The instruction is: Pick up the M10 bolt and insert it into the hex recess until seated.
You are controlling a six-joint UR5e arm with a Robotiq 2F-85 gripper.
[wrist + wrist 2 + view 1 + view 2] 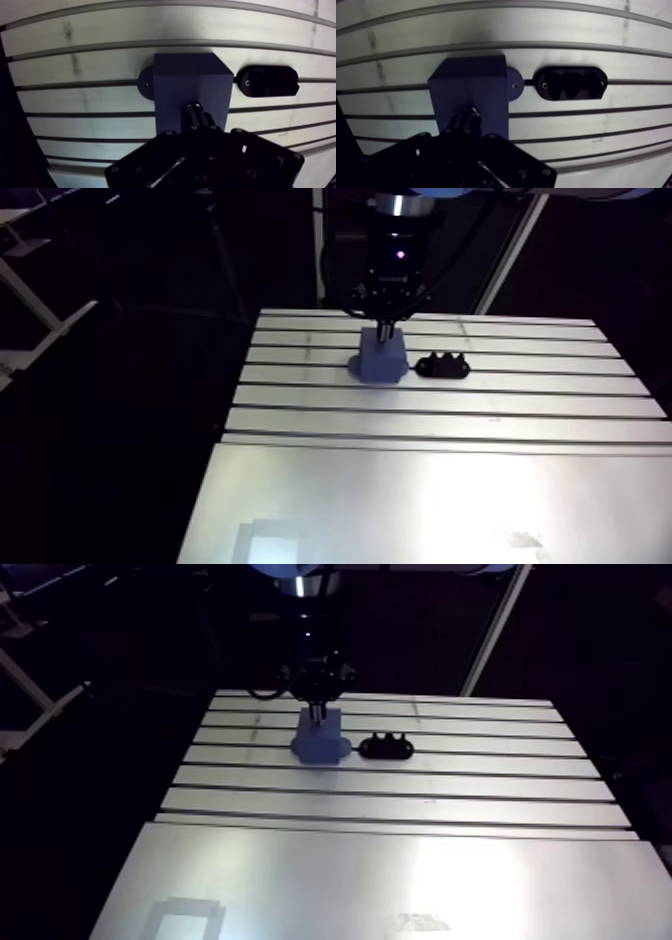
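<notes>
A dark blue block stands on the slotted aluminium table, with round flanges at its base. In the arm view my gripper hangs straight over the block. The M10 bolt sticks out ahead of the gripper, shut between its dark fingers. Its free end rests at the block's top face, near the middle. The hex recess is hidden by the bolt and the gripper.
A black oblong holder with scalloped pockets lies on the table just to the right of the block, seen as well in the arm view. A smooth metal plate covers the table's near part.
</notes>
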